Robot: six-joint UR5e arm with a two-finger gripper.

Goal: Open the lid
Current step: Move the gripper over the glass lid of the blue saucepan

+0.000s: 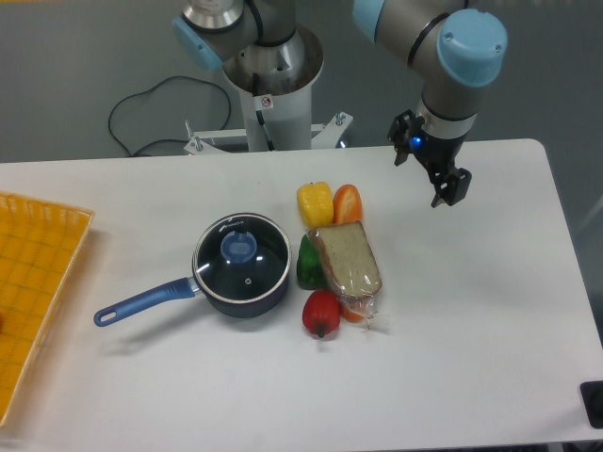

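The lid [256,268] is round clear glass with a thin metal rim and a blue knob [238,247] in its centre. It rests flat on the dark-blue saucepan [247,302], whose long blue handle [141,301] points toward the lower left. My gripper [427,175] hangs above the table at the back right, far to the right of the pan. Its fingers are apart, so it is open, and they hold nothing.
Right of the pan lie a yellow pepper [315,202], an orange pepper [348,203], a green pepper [307,264], a red pepper [320,314] and a bagged bread loaf [347,259]. A yellow basket [33,282] sits at the left edge. The arm's base [273,94] stands behind.
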